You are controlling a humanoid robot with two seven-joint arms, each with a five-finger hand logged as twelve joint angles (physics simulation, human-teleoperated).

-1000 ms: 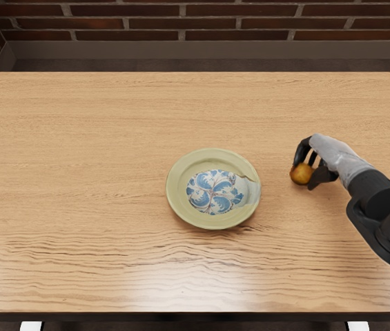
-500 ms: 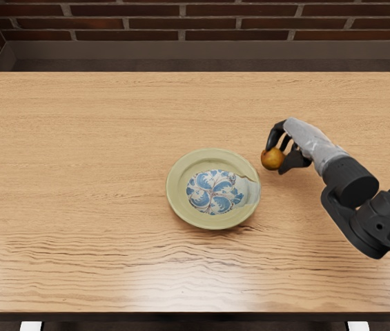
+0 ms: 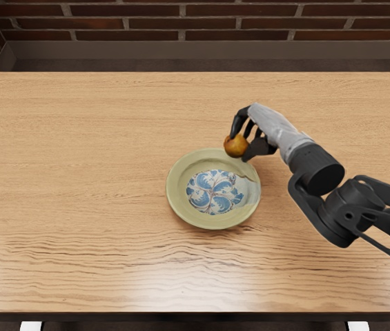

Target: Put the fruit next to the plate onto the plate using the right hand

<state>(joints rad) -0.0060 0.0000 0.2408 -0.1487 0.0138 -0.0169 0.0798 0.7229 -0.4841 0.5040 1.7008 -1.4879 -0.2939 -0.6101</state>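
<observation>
A small yellow-orange fruit [image 3: 235, 145] is held in the air by my right hand [image 3: 244, 139], whose dark fingers are shut around it. The fruit hangs over the far right rim of the plate [image 3: 181, 200], a pale green dish with a blue flower pattern in its middle and a chipped right edge. The right arm reaches in from the lower right, grey at the wrist and black at the elbow. No left arm shows.
The plate lies near the middle of a wide wooden table [image 3: 77, 138]. A brick wall [image 3: 195, 17] runs behind the table's far edge.
My right hand has lifted the fruit off the table to the right of the plate and carried it left, up to the plate's far right rim.
</observation>
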